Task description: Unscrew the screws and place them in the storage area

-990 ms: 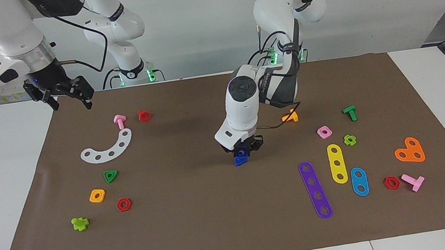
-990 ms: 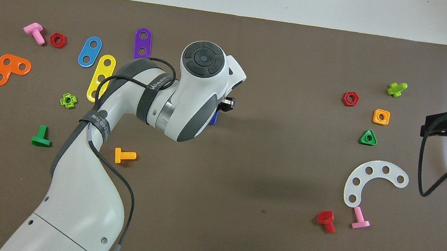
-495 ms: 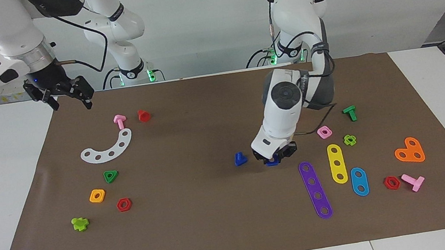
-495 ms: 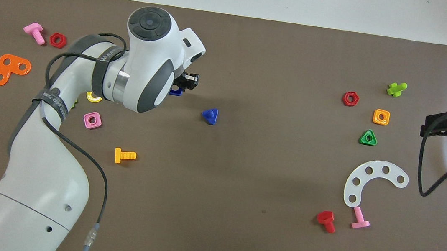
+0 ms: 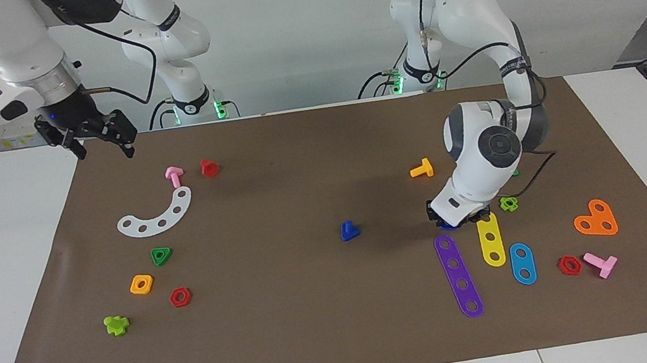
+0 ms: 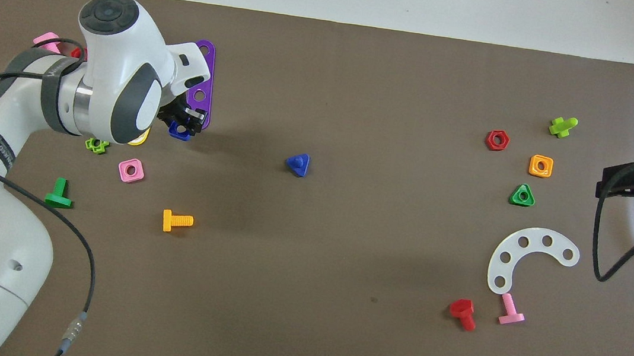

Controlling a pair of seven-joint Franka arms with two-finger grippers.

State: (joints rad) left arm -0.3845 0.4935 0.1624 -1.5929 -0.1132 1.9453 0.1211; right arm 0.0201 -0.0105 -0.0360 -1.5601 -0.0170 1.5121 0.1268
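While you look across from the facing view, the left end effector (image 5: 457, 221) sits low over the brown mat (image 5: 294, 335) at the left arm's end of the tabletop, its fingers pressed onto a small blue nut (image 5: 447, 226) just beside the far end of the purple strip (image 5: 459, 276) and the yellow strip (image 5: 491, 237). The blue screw (image 5: 349, 230) lies alone on the mat near the middle, head down with its stubby shank up, well apart from that end effector. The right end effector (image 5: 102, 142) hangs waiting over the mat's edge at the right arm's end, fingers spread and holding nothing; a pink bolt (image 5: 174, 175), a red bolt (image 5: 209, 168) and a white curved plate (image 5: 157, 215) lie near it.

From overhead, you see the left end effector (image 6: 183, 123) pinching the blue nut (image 6: 179, 132) beside the purple strip (image 6: 202, 84). The blue screw (image 6: 298, 164) rests toward the table's middle, between the two groups of parts. An orange bolt (image 6: 176, 221) and a pink square nut (image 6: 131, 170) lie nearer to the robots than the left end effector's spot. The right end effector (image 6: 630, 181) shows at the mat's edge.
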